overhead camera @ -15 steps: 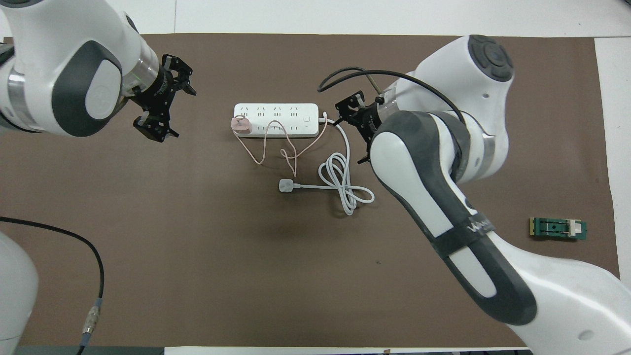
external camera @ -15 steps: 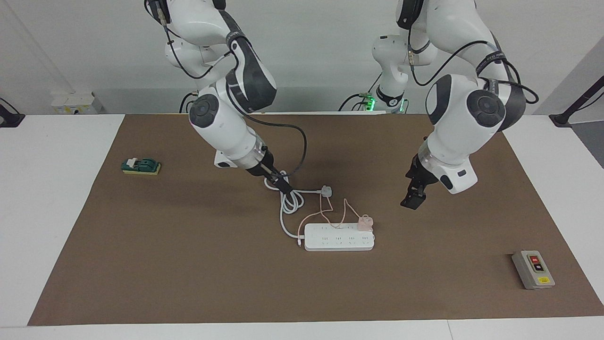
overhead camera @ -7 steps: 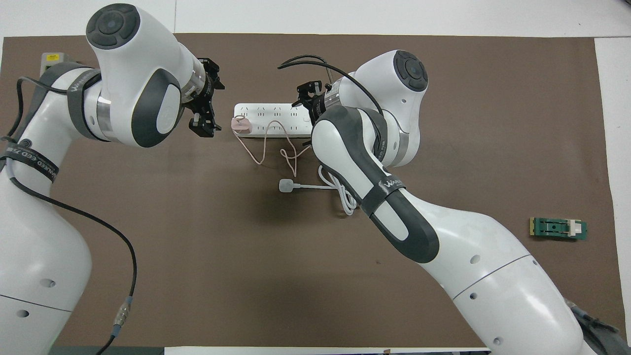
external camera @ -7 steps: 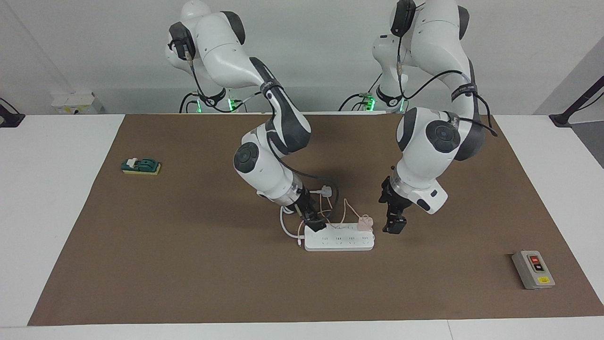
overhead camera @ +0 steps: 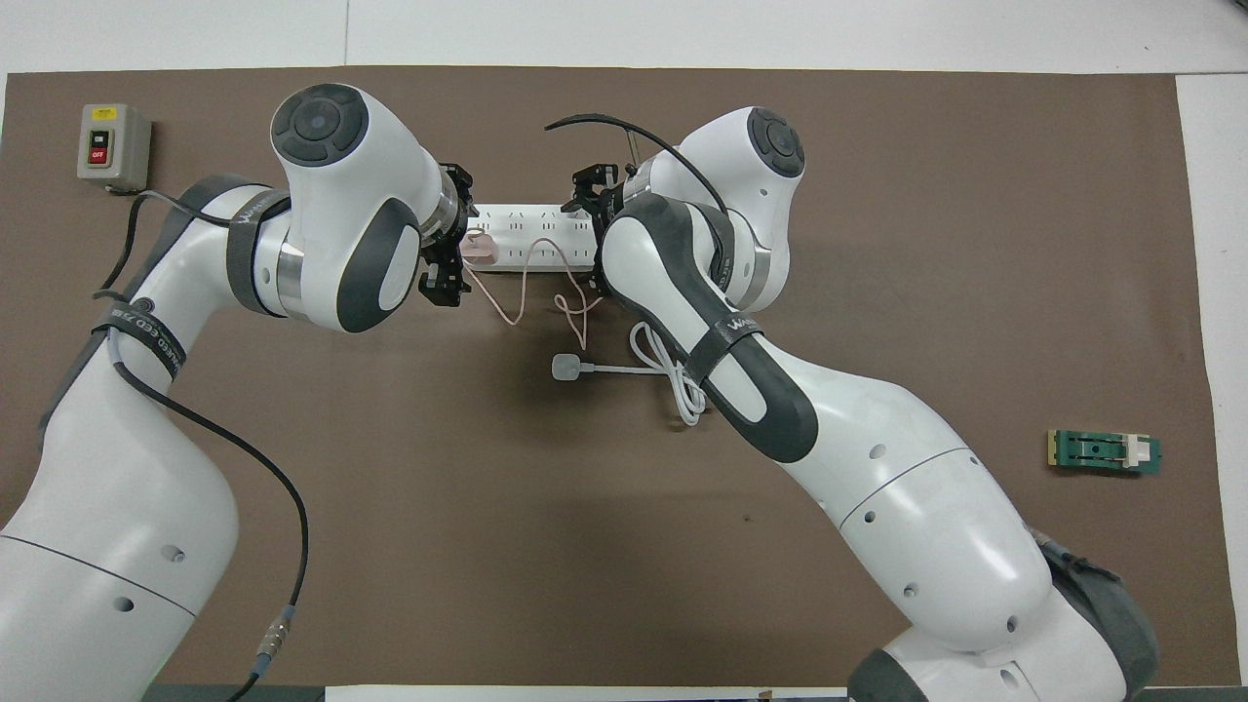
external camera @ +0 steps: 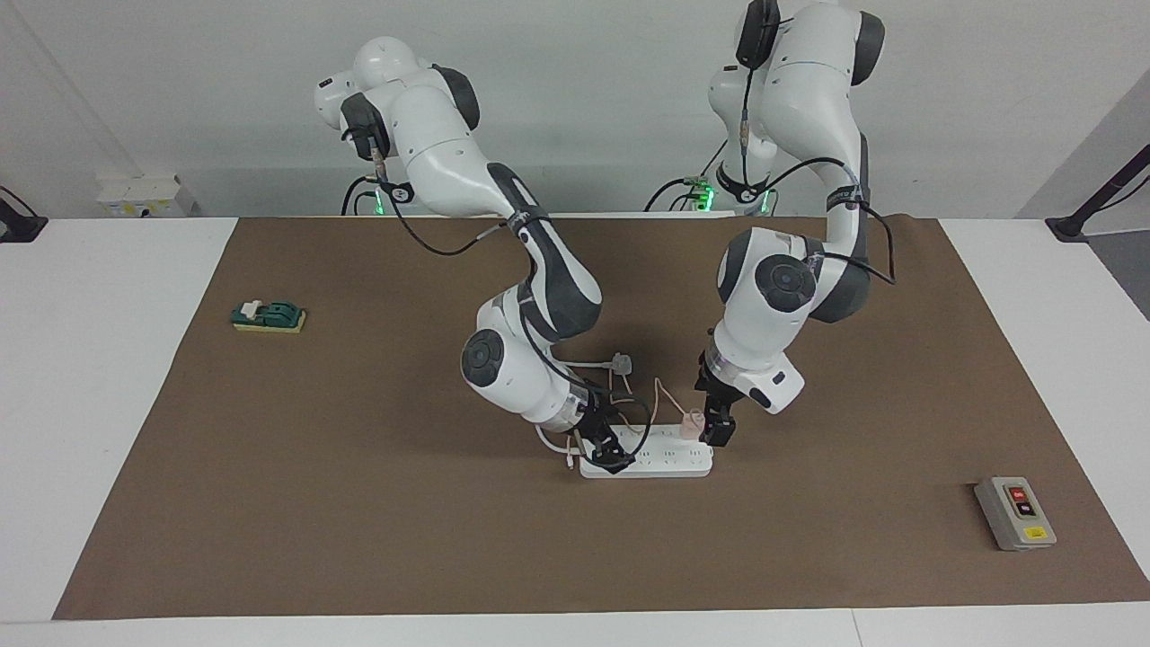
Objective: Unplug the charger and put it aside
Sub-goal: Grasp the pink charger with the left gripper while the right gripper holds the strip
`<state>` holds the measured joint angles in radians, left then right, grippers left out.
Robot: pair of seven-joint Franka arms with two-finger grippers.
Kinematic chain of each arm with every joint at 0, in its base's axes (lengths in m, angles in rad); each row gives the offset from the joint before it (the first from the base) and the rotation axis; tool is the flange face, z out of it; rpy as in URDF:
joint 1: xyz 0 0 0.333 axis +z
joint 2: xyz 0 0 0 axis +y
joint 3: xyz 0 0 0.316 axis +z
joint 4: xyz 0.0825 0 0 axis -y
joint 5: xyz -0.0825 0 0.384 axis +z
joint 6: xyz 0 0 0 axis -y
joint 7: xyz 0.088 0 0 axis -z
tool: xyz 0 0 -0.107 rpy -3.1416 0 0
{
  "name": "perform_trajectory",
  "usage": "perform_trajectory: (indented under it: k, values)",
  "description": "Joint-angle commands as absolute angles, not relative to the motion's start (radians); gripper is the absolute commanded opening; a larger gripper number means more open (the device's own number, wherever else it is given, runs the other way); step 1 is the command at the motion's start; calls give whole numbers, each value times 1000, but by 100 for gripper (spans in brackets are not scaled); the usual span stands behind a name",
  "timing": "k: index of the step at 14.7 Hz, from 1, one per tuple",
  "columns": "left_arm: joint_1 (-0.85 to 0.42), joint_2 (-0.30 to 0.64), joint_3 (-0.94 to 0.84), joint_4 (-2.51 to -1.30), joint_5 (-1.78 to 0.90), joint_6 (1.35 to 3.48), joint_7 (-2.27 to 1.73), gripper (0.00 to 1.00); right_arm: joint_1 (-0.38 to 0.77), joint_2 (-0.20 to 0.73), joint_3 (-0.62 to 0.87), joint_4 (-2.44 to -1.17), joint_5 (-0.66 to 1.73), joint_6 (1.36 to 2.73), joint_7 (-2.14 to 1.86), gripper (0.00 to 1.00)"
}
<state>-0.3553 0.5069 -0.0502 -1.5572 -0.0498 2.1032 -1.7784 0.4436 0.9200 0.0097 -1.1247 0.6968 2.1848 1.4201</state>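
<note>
The pale pink charger (external camera: pixel 691 422) is plugged into the long white power strip (external camera: pixel 665 460) at its end toward the left arm; it also shows in the overhead view (overhead camera: pixel 479 247). Its thin pink cable (external camera: pixel 660 395) loops on the mat on the robots' side of the strip. My left gripper (external camera: pixel 716 433) is low, right beside the charger, and looks open (overhead camera: pixel 454 246). My right gripper (external camera: pixel 611 456) is down on the strip's other end (overhead camera: pixel 590 200). The power strip (overhead camera: pixel 526 219) is partly covered by both arms from above.
The strip's white cord with its three-pin plug (external camera: pixel 620 363) lies coiled nearer the robots (overhead camera: pixel 565 367). A grey switch box (external camera: pixel 1015 512) sits toward the left arm's end, a green block (external camera: pixel 268 315) toward the right arm's end. A brown mat (external camera: pixel 359 503) covers the table.
Both arms have come down and inward. The left gripper moved from over bare mat to beside the charger. The right gripper moved from over the white cord onto the strip's end.
</note>
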Motion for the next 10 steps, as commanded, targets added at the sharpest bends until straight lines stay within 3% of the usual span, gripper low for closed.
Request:
perform_trajectory:
  k: [1, 10]
  values:
    - [-382, 489, -34, -1594, -18, 2144, -1819, 100, 385, 972, 57, -1036, 713, 2137, 1437, 100]
    - [-387, 486, -32, -1647, -17, 2207, -1850, 97, 368, 1011, 61, -1014, 713, 2160, 1433, 100]
